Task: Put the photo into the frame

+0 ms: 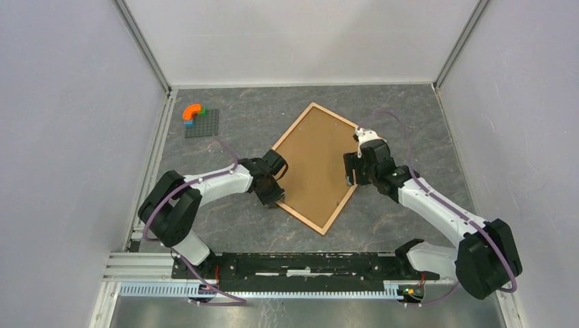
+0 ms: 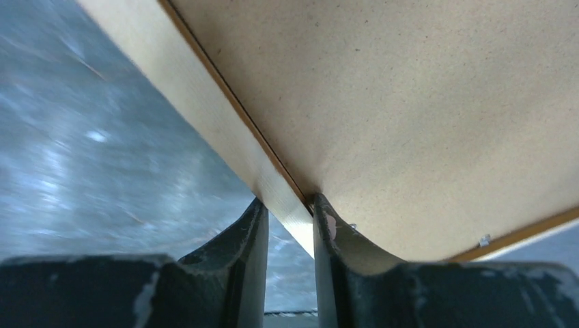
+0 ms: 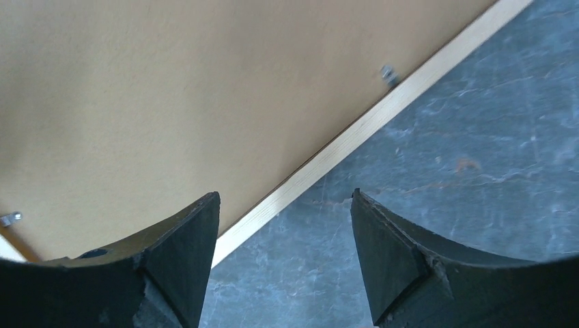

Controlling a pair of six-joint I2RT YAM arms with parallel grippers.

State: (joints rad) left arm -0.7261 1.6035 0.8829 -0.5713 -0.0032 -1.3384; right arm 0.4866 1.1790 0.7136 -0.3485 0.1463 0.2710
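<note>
The frame (image 1: 339,208) of light wood lies face down and askew on the grey table, its brown backing board (image 1: 315,160) up. My left gripper (image 1: 276,198) is at the frame's left edge near the low corner. In the left wrist view the left gripper (image 2: 288,205) is shut on the moulding (image 2: 205,116), one finger outside it and the other on the board (image 2: 410,102). My right gripper (image 1: 351,171) hovers open over the right edge. In the right wrist view the right gripper (image 3: 283,198) straddles the moulding (image 3: 355,130) and bare table. The photo is out of view.
A dark grey studded baseplate (image 1: 203,124) with an orange curved piece (image 1: 192,111) sits at the back left. Grey enclosure walls stand on three sides. A metal rail (image 1: 273,263) carrying the arm bases runs along the near edge.
</note>
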